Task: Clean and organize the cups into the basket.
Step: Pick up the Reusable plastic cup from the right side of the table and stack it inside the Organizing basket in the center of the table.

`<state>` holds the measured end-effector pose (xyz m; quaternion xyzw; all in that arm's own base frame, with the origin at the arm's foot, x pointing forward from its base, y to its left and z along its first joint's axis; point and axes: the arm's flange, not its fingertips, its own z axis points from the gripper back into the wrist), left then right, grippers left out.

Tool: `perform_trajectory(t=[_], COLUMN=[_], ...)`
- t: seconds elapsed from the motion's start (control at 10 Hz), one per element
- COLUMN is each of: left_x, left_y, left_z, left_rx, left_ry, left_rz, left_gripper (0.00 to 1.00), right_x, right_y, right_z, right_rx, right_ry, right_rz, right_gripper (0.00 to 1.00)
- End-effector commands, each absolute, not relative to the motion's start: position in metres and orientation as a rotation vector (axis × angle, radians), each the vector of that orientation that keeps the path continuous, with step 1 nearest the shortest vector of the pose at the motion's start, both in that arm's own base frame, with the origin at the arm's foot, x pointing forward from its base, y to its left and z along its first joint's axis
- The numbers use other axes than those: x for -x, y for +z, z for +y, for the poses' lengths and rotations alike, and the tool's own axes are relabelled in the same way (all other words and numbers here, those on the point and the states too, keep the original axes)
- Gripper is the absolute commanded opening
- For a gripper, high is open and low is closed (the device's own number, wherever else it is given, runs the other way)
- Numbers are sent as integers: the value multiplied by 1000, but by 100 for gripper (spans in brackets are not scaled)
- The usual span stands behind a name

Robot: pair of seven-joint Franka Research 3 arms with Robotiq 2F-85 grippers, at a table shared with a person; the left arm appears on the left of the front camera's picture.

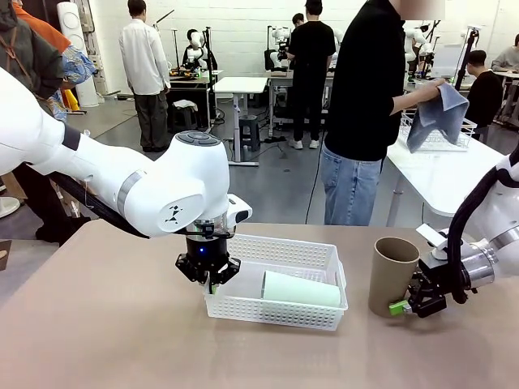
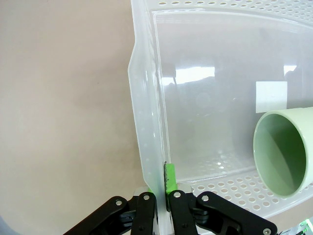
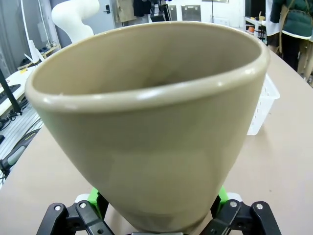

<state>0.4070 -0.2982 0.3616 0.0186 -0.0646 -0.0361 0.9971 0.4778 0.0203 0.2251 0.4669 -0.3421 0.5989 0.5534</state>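
Observation:
The white lattice basket (image 1: 280, 251) sits mid-table with a mint green cup (image 1: 300, 289) lying on its side inside. My left gripper (image 1: 212, 284) points down at the basket's near-left corner. In the left wrist view it (image 2: 161, 196) is shut on the basket's side wall (image 2: 146, 122), with the mint cup's mouth (image 2: 286, 152) at the right. A brown cup (image 1: 393, 275) stands upright to the right of the basket. My right gripper (image 1: 405, 306) is closing around its base. The right wrist view has this brown cup (image 3: 146, 122) between the green pads (image 3: 222, 196).
A person stands past the far edge holding a grey-blue cloth (image 1: 438, 113) over a white wire basket (image 1: 438, 138) on a white side table (image 1: 438, 178). Bare brown tabletop (image 1: 97, 324) lies left of the basket and in front of it. The basket's corner (image 3: 261, 105) shows behind the brown cup.

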Motion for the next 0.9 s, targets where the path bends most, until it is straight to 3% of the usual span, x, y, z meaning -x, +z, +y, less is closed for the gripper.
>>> perform_trajectory(t=[0.0, 0.1, 0.2, 0.3, 0.4, 0.6, 0.7, 0.8], left_x=[-406, -406, -406, -406, -406, -406, -406, -406], left_y=[363, 363, 363, 363, 363, 363, 363, 363], left_z=[-299, -299, -299, -299, -299, -299, -299, -299], left_rx=[-38, -38, -38, -38, -38, -38, -38, -38], left_ry=[-77, -77, -77, -77, -77, -77, -77, -77], left_rz=[-137, -137, -137, -137, -137, -137, -137, -137], left_gripper=[0, 0, 0, 0, 0, 0, 0, 0], right_x=[-475, -476, -475, -476, -476, -476, -473, -464], right_y=[222, 221, 221, 221, 221, 220, 232, 266], right_z=[22, 23, 22, 22, 22, 22, 24, 24], right_rx=[-1124, -1123, -1123, -1119, -1119, -1118, -1092, -1073], right_ry=[1430, 1425, 1425, 1428, 1428, 1420, 1265, 1133], right_rz=[-800, -809, -810, -814, -816, -820, -822, -777], right_gripper=[41, 41, 0, 39, 0, 0, 62, 62])
